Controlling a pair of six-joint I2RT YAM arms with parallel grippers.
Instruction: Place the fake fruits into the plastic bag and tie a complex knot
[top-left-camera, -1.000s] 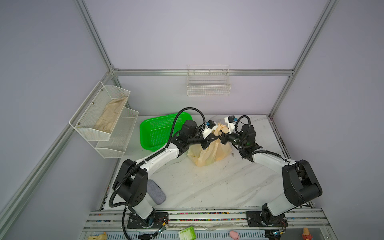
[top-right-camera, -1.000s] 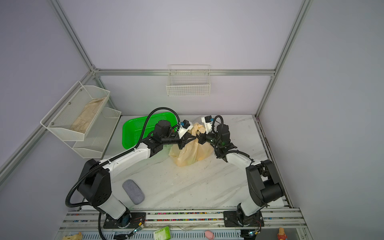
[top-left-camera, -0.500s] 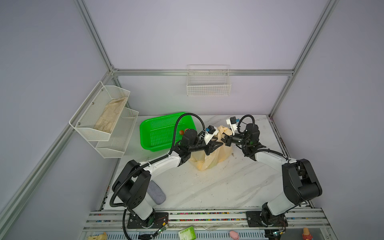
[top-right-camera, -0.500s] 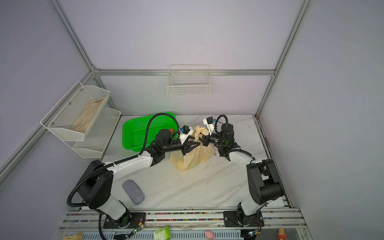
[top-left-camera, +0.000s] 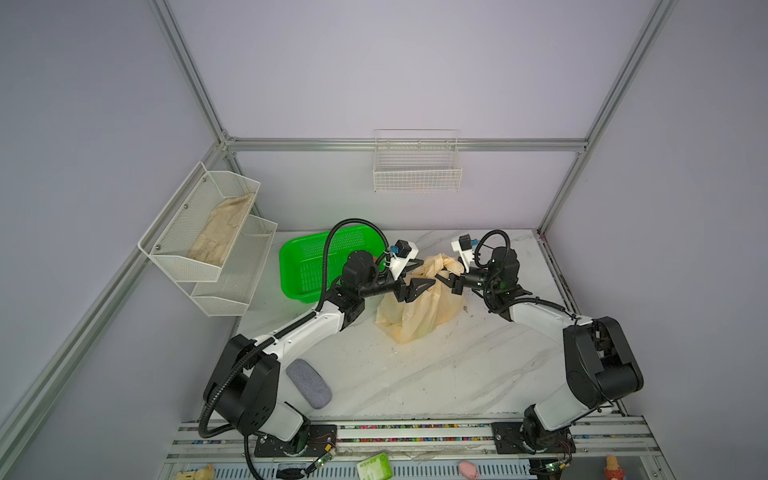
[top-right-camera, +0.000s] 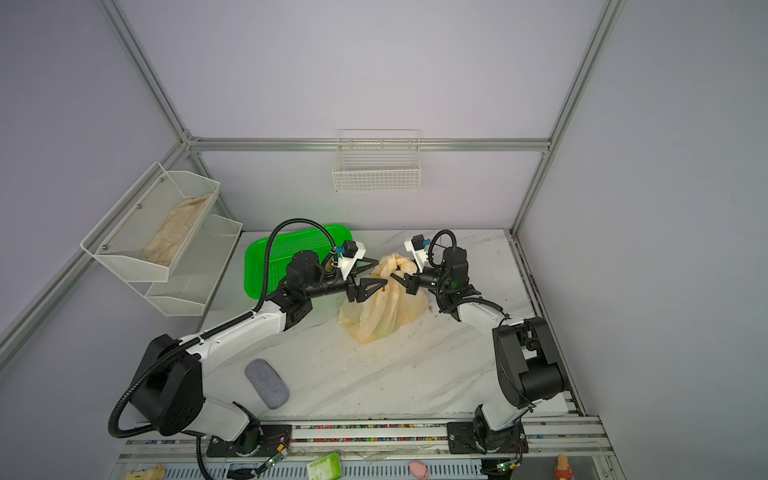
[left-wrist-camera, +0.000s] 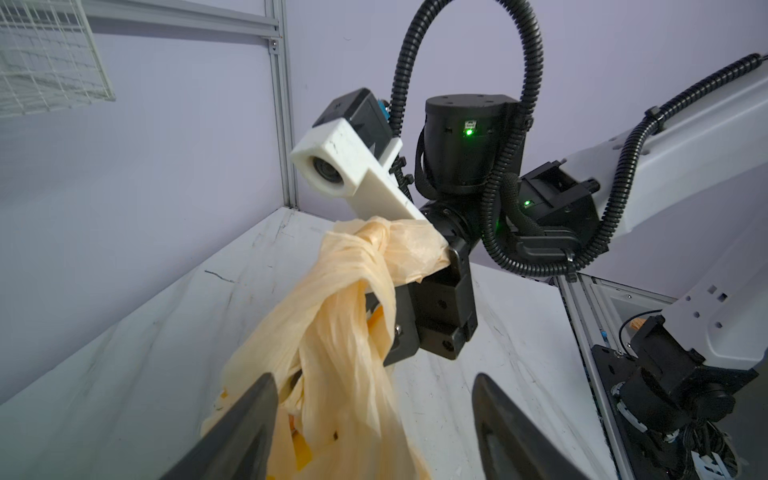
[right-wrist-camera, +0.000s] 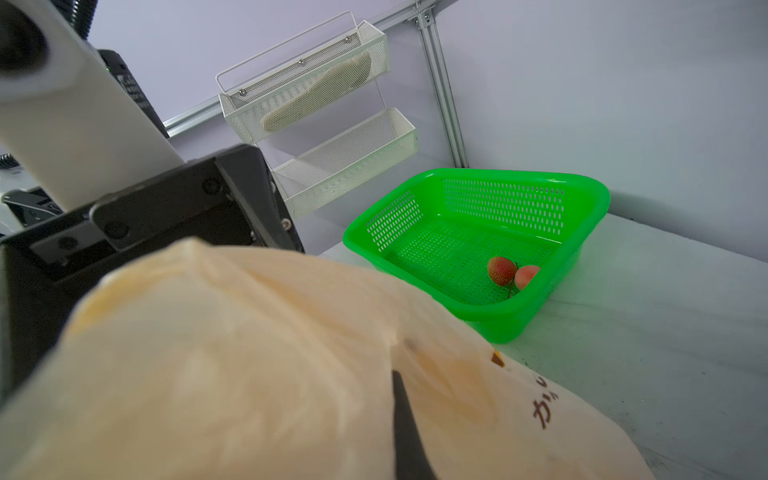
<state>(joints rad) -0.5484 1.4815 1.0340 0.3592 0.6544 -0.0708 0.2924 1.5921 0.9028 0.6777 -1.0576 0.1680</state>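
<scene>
Looking down in both top views, the plastic bag (top-left-camera: 419, 309) (top-right-camera: 382, 311) sits bulging on the marble table (top-left-camera: 415, 374), just beside the green basket (top-left-camera: 299, 266). The left gripper (top-left-camera: 426, 272) (top-right-camera: 380, 272) hangs at the bag's gathered neck with its jaws spread wide and nothing pinched between them. The right gripper (top-left-camera: 446, 277) (top-right-camera: 395, 276) meets the bunched top from the opposite side.

From the left wrist, the right gripper (left-wrist-camera: 415, 282) is clamped tight on the twisted handles just below a knot (left-wrist-camera: 374, 237). The left gripper (left-wrist-camera: 372, 376) straddles the twisted neck without pinching it.

From the right wrist, the bag (right-wrist-camera: 249, 353) fills the foreground. Behind it the basket (right-wrist-camera: 582, 232) holds 2 fruits, a lychee (right-wrist-camera: 501, 270) and a pink-red fruit (right-wrist-camera: 527, 276), touching each other in 1 corner.

Risks, as I judge them: with only 1 grip on the handles, the loose knot may slacken or slip undone before it is cinched. A hard pull could tear the thin film or drag the bag over. Tying now would also seal the bag with those 2 fruits outside.
</scene>
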